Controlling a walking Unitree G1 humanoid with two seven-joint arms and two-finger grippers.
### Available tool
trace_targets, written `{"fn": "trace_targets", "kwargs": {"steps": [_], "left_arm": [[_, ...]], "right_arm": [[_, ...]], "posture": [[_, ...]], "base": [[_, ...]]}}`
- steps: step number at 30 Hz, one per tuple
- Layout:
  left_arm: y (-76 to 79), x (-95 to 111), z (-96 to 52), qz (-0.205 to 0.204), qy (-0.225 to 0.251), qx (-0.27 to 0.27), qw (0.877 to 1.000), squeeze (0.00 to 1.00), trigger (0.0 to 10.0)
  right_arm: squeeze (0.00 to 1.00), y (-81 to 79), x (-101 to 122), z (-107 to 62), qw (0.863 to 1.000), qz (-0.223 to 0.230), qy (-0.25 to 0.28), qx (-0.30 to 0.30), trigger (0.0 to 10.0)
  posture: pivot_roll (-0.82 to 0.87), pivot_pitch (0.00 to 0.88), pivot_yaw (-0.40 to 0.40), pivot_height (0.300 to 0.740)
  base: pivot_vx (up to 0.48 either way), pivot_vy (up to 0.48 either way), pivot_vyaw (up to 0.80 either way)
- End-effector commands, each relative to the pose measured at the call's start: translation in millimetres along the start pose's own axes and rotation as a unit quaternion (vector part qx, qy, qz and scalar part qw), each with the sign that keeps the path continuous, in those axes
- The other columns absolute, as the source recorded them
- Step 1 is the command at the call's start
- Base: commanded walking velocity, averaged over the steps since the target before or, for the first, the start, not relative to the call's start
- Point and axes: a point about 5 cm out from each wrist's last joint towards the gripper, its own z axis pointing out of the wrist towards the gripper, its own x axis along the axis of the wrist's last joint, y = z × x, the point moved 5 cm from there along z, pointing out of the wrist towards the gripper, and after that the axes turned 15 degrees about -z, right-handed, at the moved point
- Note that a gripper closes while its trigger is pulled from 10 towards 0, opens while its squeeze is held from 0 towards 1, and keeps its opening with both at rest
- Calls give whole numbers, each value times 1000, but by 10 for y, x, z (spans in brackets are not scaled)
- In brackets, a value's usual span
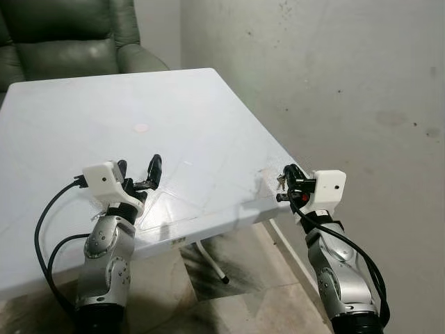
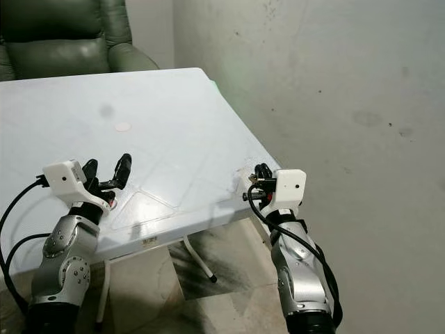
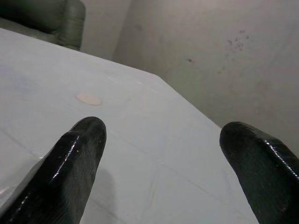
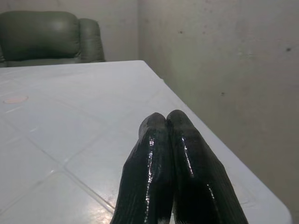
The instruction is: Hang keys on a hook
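White plastic table (image 1: 104, 97) fills the scene; a green armchair (image 1: 62, 35) stands at its far left. Left gripper (image 1: 139, 174) hovers spread near the front edge. Right gripper (image 1: 290, 179) is pinched together at the right corner, something small and metallic beside it, perhaps keys (image 1: 281, 182): light, rigid, jangly; best pinched at the ring.
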Motion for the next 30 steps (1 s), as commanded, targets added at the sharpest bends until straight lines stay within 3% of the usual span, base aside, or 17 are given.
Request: {"fn": "trace_targets", "kwargs": {"steps": [1, 7, 14, 30], "left_arm": [[22, 4, 30, 1, -2, -4, 1000, 0, 10000], [-5, -17, 31, -7, -4, 5, 1000, 0, 10000], [-88, -67, 36, -2, -22, 37, 999, 0, 10000], [-95, -83, 34, 9, -29, 37, 999, 0, 10000]], "right_arm": [[0, -2, 1, -3, 1000, -2, -2, 4, 10000], [0, -16, -3, -13, 1000, -1, -4, 6, 10000], [0, -30, -16, -29, 1000, -2, -7, 9, 10000], [0, -65, -19, -34, 1000, -1, -9, 13, 10000]], "posture": [[27, 0, -64, 740], [27, 0, -66, 740], [31, 0, -69, 740], [32, 0, -72, 740]], "base": [[0, 0, -681], [0, 431, -679], [0, 0, -681], [0, 0, -681]]}}
